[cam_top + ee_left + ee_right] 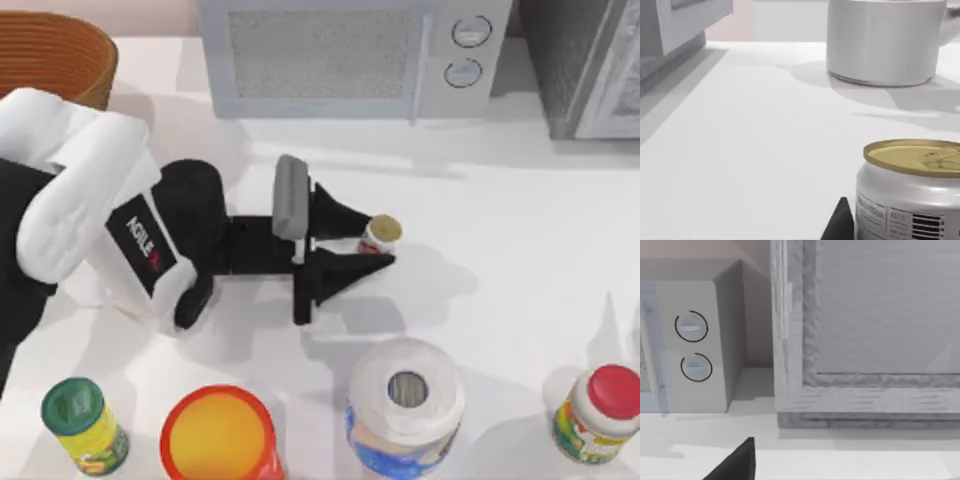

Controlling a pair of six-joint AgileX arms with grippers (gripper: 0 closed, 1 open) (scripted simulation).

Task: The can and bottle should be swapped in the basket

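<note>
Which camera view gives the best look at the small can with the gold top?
The left wrist view: the can stands close up, with its gold lid and printed side plain. The top view shows it from above as a small thing on the table, between the fingers of the left gripper. The right wrist view faces the microwave.

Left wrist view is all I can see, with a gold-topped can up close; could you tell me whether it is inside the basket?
Observer: No. The can stands on the white table, right at the tip of the left gripper.
Operator: Thank you. Where is the basket?
Observer: The basket sits in the top view's far left corner, well apart from the can.
Operator: Does anything stand near the can?
Observer: A white container with a blue label stands towards the front edge, not touching the can.
</note>
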